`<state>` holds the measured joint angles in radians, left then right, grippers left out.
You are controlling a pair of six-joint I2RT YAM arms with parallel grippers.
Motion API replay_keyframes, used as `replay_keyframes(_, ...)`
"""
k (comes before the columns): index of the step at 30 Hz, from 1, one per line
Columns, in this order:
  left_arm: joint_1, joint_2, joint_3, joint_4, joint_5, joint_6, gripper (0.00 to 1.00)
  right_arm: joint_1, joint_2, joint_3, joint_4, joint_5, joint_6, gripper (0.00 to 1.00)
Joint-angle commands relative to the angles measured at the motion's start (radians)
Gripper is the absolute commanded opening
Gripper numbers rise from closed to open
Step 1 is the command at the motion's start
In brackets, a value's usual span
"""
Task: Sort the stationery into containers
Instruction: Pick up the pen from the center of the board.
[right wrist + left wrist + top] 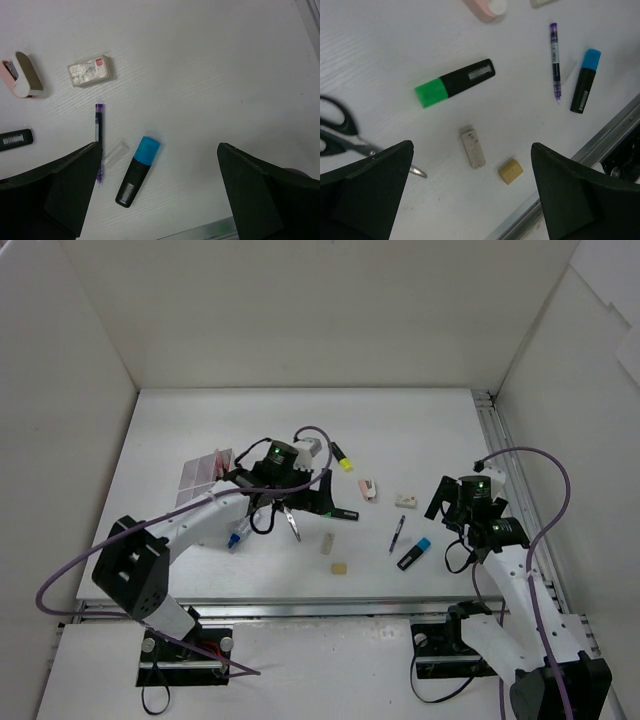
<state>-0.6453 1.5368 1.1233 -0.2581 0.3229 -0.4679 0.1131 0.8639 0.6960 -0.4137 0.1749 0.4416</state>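
Observation:
The stationery lies scattered mid-table. A green highlighter (454, 83), a white eraser (472, 154), a yellow eraser (510, 170) and scissors (340, 131) sit below my open, empty left gripper (471, 148) (290, 498). Under my open, empty right gripper (157, 146) (462, 512) lies a blue highlighter (137, 171) (414, 553), beside a purple pen (99, 142) and its clear cap (114, 153). Farther off are a wrapped eraser (90, 70), a pink-white mini stapler (22, 75) and a yellow highlighter (343, 457). The translucent container (205, 472) stands left of the left gripper.
White walls close in the table on the left, back and right. A metal rail (330, 608) runs along the near edge, close to the yellow eraser. A blue-tipped item (235, 537) lies partly hidden under the left arm.

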Motion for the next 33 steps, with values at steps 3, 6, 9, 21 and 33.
replay_keyframes(3,-0.149,0.124,0.260,0.039,0.093,0.349,0.99,0.007,0.004,0.037,-0.054,-0.003,0.025,0.98)
replay_keyframes(6,-0.201,0.213,0.351,0.042,0.090,0.604,1.00,0.007,-0.041,0.059,-0.128,0.021,0.057,0.98)
replay_keyframes(9,-0.214,0.316,0.484,-0.016,0.122,0.802,1.00,0.007,-0.101,0.086,-0.195,0.021,0.069,0.98)
replay_keyframes(21,-0.341,0.710,0.989,-0.280,-0.185,0.249,0.94,0.007,-0.290,0.146,-0.381,0.264,0.212,0.98)
replay_keyframes(33,-0.402,0.830,1.020,-0.323,-0.395,0.005,0.70,0.007,-0.310,0.135,-0.389,0.259,0.206,0.98)
